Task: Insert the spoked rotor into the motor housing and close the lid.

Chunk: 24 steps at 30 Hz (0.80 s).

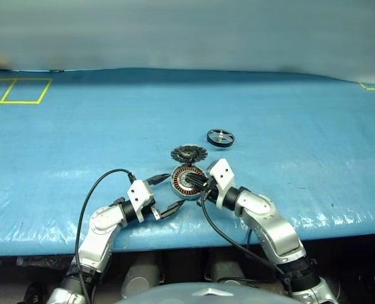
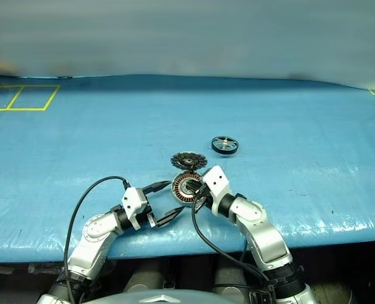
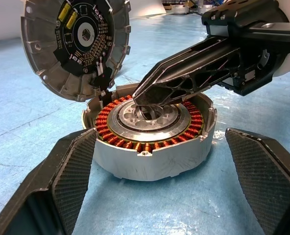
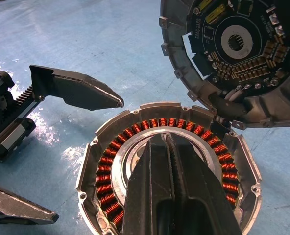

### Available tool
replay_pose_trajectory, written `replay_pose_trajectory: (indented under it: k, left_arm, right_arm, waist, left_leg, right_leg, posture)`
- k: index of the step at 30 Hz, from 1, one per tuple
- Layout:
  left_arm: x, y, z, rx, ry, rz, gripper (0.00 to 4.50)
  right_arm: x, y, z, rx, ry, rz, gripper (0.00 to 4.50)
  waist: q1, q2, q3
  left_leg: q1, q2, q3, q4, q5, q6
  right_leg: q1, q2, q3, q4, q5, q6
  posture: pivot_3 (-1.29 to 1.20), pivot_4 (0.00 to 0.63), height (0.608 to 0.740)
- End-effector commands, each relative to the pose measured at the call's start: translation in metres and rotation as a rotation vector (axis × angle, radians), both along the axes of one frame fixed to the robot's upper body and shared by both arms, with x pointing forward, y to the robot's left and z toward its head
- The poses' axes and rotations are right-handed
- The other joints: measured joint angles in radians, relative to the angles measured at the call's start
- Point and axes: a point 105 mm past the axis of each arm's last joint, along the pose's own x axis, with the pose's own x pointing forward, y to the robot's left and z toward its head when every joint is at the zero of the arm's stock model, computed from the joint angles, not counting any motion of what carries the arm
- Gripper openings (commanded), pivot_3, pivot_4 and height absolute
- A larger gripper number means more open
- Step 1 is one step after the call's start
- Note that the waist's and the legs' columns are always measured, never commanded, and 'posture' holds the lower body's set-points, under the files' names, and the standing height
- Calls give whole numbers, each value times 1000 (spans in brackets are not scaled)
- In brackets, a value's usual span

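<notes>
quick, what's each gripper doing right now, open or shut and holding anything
Left gripper: open, holding nothing, one finger on each side of the motor housing.
Right gripper: shut, tips over the housing's centre hub; whether it pinches anything cannot be told.

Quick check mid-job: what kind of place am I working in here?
Likely a robot test bench: a table under a blue plastic sheet, yellow tape squares marked on it, and loose motor parts such as the motor housing.
</notes>
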Motion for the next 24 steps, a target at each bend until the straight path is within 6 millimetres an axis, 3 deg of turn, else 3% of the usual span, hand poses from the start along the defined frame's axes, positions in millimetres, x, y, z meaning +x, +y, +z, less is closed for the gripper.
replay_pose_trajectory:
  k: [1, 8, 15, 24]
  left_arm:
    - [1, 3, 4, -4, -26, 10, 4500]
    - [1, 3, 4, -2, -26, 11, 4500]
    - [0, 4, 4, -1, -27, 16, 4500]
    - [0, 3, 4, 0, -24, 9, 4500]
  right_arm:
    - [3, 3, 12, 24, -48, 6, 37]
    - [12, -1, -8, -82, -5, -41, 37]
    - [8, 1, -11, -103, 5, -25, 37]
    - [2, 6, 16, 17, -40, 0, 37]
  waist:
    - [0, 0, 0]
    - [0, 0, 0]
    - [-1, 0, 0]
    - [0, 1, 1]
  left_leg:
    - [0, 0, 0, 0, 0, 0]
    - [0, 0, 0, 0, 0, 0]
    - [0, 0, 0, 0, 0, 0]
    - [0, 0, 0, 0, 0, -1]
  right_leg:
    - [0, 0, 0, 0, 0, 0]
    - [0, 0, 0, 0, 0, 0]
    - [0, 0, -1, 0, 0, -1]
    - [0, 0, -1, 0, 0, 0]
  posture:
    - [0, 150, 740]
    - [0, 150, 740]
    - [0, 150, 740]
    - [0, 150, 740]
